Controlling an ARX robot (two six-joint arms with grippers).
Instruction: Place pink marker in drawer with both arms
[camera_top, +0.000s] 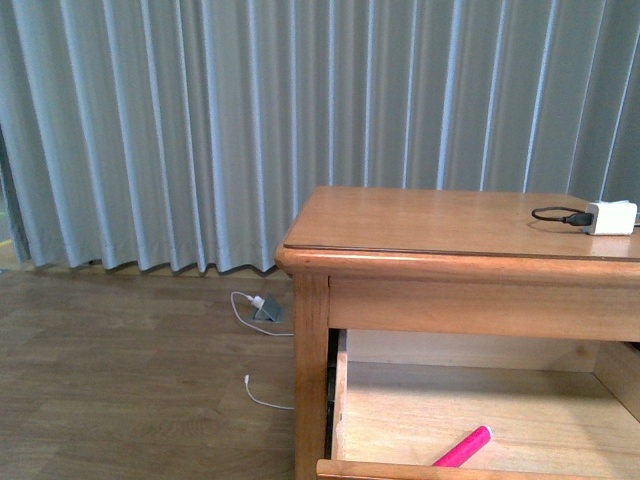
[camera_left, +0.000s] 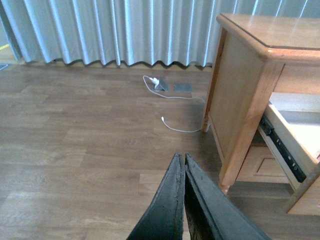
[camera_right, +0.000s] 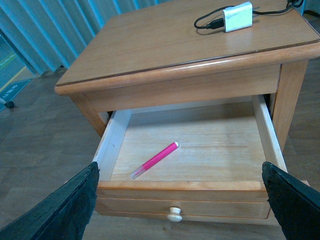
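Right gripper (camera_right: 180, 167) is wide open and holds nothing. We see its two black fingers far apart, one at each side of the drawer (camera_right: 114, 142). Our left gripper (camera_left: 182, 157) is squeezed tight with nothing between its fingers. It hangs over the floor (camera_left: 75, 150) beside the dresser (camera_left: 240, 85), away from the drawer's open top.

What could go wrong? We think the drawer may need a push to close it. If we push on one corner only, it could go in crooked and get stuck. If we push too fast, the pink marker (camera_right: 155, 160) could roll and bang about inside. The open right gripper hangs near the drawer's front, so a low move could bump the front edge or the knob (camera_right: 174, 214). The left gripper is near the dresser's side, and a quick swing could knock the wood. A white cord (camera_left: 175, 127) lies on the floor by the dresser leg, and we should keep away from it.

Now the drawer. It is pulled out and we can look right into it. The pink marker lies flat on the pale wood bottom, slanted, near the middle. Its paler end points toward the drawer's front. It touches no wall. We see nothing else in the drawer. A white charger (camera_right: 237, 16) sits on top of the dresser, not in the drawer.
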